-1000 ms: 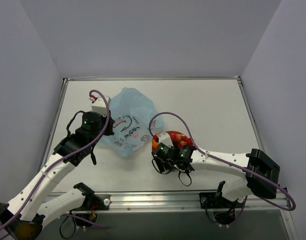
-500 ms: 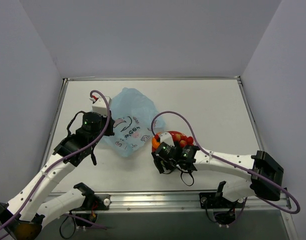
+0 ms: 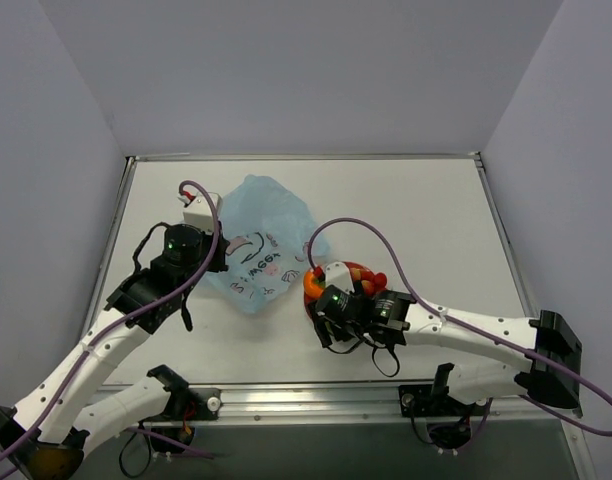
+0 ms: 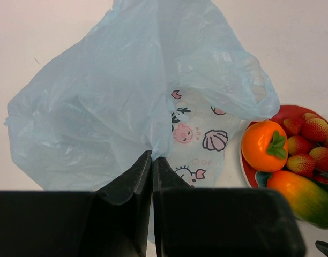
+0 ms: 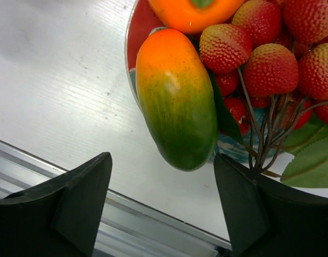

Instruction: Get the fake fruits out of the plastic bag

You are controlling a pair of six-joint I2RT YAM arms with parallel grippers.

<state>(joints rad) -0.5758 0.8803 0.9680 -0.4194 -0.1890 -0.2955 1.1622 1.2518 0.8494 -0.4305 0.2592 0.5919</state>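
The crinkled light-blue plastic bag [image 4: 99, 96] hangs from my left gripper left of the red plate [image 4: 284, 113]. My left gripper [image 4: 152, 156] is shut on the bag's near edge, where the folds gather. On the plate rest the fake fruits: an orange [image 5: 193, 13] with a green calyx, a red-yellow-green mango [image 5: 177, 101] and a bunch of red berries [image 5: 271, 67]. The mango's green end hangs over the plate's near rim. My right gripper [image 5: 163, 157] stands open, one finger on each side of that end, touching nothing. From above, bag [image 3: 256, 235] and plate [image 3: 338, 270] nearly touch.
Green fake leaves [image 5: 314, 160] and thin stems spread from the berries over the plate's right side. The table's metal front rail [image 5: 46, 176] runs just below my right fingers. White walls close the table at the back and sides.
My right arm has risen a little. Its jaws have widened. The left arm and the bag have stayed put.
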